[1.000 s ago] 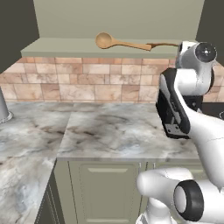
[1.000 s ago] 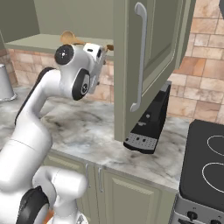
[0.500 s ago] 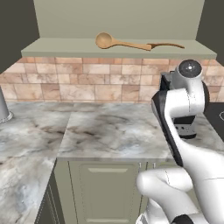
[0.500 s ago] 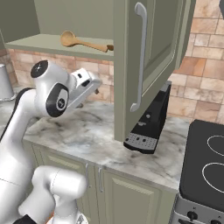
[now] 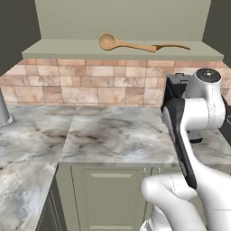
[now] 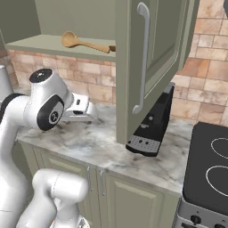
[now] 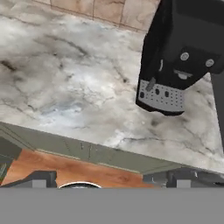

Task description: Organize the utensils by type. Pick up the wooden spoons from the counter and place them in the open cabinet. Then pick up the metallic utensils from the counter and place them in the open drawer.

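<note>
On the open cabinet's shelf [image 5: 67, 49] lies the large light-tan wooden spoon [image 5: 118, 43] [image 6: 73, 41]. The darker wooden spoon [image 5: 173, 45] rests at its handle end. My gripper [image 6: 92, 112] hangs low over the marble counter [image 6: 89, 138], left of the open cabinet door [image 6: 147, 58]. In the hand view its gripper [image 7: 111, 179] is open with nothing between the fingertips [image 7: 41, 177], and it looks down at the counter's front edge [image 7: 100, 144]. The metallic utensils and the drawer are out of view.
A black coffee machine [image 6: 153, 127] [image 7: 179, 57] stands on the counter under the cabinet door, to the right of my hand. A stove [image 6: 209, 164] sits at the far right. A metal cylinder [image 5: 2, 113] stands at the counter's far left.
My arm has come down from shelf height to just above the counter. The jaws stayed open and empty, and both wooden spoons stayed on the shelf.
</note>
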Robot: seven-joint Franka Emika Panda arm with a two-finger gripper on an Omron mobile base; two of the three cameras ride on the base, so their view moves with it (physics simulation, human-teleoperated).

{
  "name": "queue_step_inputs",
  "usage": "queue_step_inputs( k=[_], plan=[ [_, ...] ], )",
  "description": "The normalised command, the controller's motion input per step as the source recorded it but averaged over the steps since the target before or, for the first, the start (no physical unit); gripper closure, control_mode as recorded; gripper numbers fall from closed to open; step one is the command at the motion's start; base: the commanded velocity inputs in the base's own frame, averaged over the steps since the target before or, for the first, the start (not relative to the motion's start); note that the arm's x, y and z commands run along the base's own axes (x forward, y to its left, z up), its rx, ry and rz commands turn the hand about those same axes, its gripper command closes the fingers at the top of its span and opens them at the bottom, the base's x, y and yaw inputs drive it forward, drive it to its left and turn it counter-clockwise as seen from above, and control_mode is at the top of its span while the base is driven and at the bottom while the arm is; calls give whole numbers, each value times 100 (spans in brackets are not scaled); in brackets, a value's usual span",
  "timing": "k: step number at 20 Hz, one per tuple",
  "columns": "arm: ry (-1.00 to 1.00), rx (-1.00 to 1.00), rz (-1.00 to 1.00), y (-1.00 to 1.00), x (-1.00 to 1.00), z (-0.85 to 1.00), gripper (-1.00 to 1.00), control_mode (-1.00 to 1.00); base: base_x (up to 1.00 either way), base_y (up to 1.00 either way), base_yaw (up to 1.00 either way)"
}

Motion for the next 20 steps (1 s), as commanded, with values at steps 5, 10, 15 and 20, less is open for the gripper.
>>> queue_step_inputs(
  k=[5, 10, 15, 20],
  plan=[
    [0, 33, -36, 37, -60, -62, -100, -100, 0, 0, 0],
    [0, 21, -25, 29, -31, -55, -100, -100, 0, 0, 0],
    [1, 15, -4, 7, -5, -12, -100, -100, 0, 0, 0],
    [3, 1, 0, 0, -2, -3, -100, 100, -12, 0, 0]
  ],
)
